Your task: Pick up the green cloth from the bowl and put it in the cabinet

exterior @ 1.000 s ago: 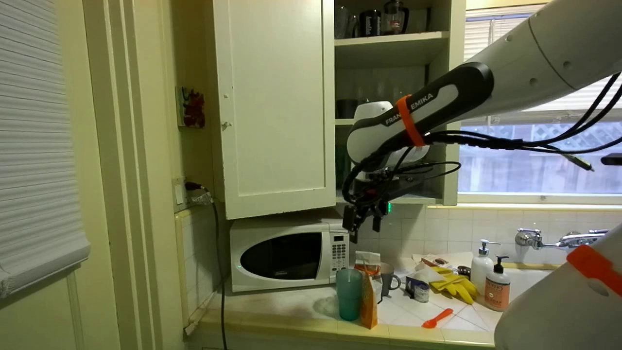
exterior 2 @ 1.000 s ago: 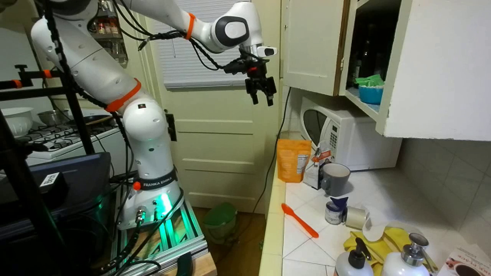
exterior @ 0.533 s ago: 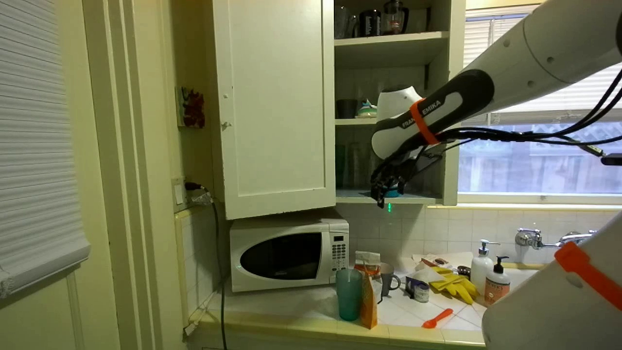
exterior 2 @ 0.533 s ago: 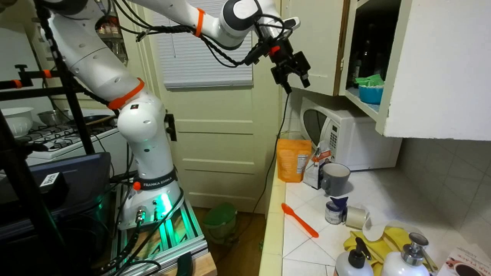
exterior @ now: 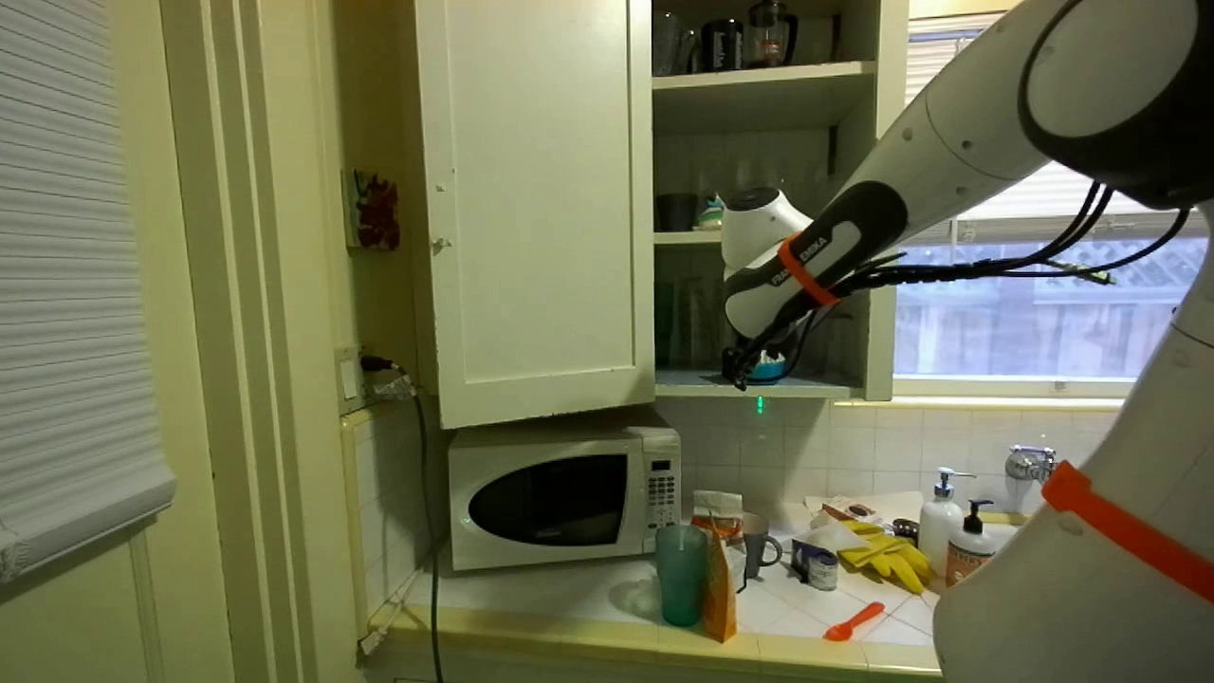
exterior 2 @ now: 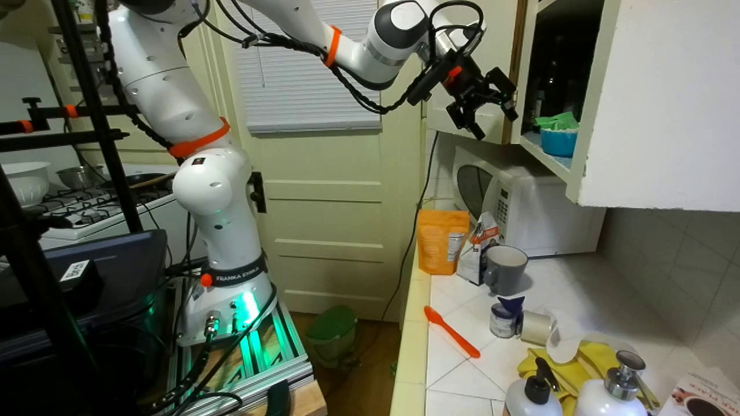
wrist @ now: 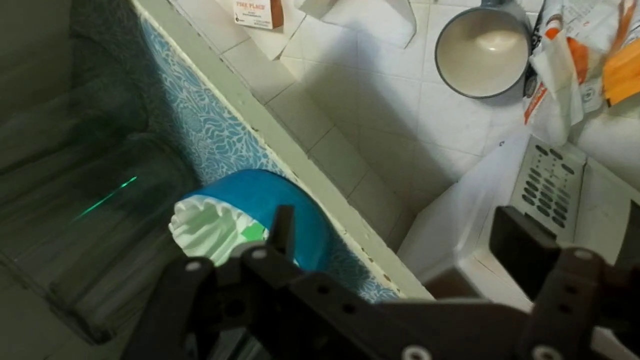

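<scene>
A blue bowl (exterior 2: 559,143) stands on the lowest shelf of the open cabinet (exterior 2: 665,110). The green cloth (exterior 2: 558,121) sticks up over its rim. In the wrist view the bowl (wrist: 260,187) lies near the patterned shelf's front edge. A small green patch of the cloth (wrist: 254,232) shows there beside a white fluted lining; one finger hides part of the bowl. My gripper (exterior 2: 496,123) is open and empty, tilted toward the cabinet and just outside its opening. In an exterior view the gripper (exterior: 742,368) partly covers the bowl (exterior: 768,370).
The cabinet door (exterior: 545,199) stands open beside the opening. A white microwave (exterior 2: 543,196) sits below. On the counter are an orange pouch (exterior 2: 443,241), a grey mug (exterior 2: 505,269), an orange spoon (exterior 2: 452,333), yellow gloves (exterior: 887,558) and soap bottles. Glassware stands deeper in the cabinet.
The arm has moved toward the cabinet, and the gripper has swung from pointing down to tilting toward the opening. The bowl and cloth have not moved.
</scene>
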`<state>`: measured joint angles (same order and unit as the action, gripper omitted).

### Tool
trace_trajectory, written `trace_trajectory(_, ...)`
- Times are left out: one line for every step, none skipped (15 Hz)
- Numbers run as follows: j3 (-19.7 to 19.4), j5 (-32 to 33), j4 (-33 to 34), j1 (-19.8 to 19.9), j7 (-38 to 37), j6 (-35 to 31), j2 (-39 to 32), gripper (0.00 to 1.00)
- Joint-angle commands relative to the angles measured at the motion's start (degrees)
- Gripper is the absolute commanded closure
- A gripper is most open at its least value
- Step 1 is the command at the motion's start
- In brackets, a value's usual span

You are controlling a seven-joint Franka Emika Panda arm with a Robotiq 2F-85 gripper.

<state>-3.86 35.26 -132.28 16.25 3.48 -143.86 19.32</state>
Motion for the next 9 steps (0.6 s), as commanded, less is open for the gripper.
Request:
trace_trajectory(-1.03,0.44,0.62,-1.11,-0.25,0.29,-0.57,0.0)
trace_trajectory(-1.04,0.47,0.86,-1.13,-0.29,0.29,-0.82,0.0)
trace_trajectory(-1.03,0.49,0.98,-1.13,-0.29,0.29,-0.87,0.0)
trace_trajectory(-0.49,2.78,1.55,0.05,-3.41,-0.6,-1.62,0.0)
trace_trajectory(-0.52,3.31,1.79,0.33,-4.54,-1.25,-1.98,0.0)
trace_trajectory(-0.31,5.0,2.05,0.99,-7.08,-2.28,-2.34,0.0)
trace_trajectory(-0.3,6.39,2.36,1.37,-9.39,-3.25,-2.69,0.0)
trace_trajectory(-0.2,8.38,2.55,1.86,-11.86,-4.46,-2.95,0.0)
trace_trajectory(-0.23,10.29,2.69,2.3,-14.44,-5.92,-3.27,0.0)
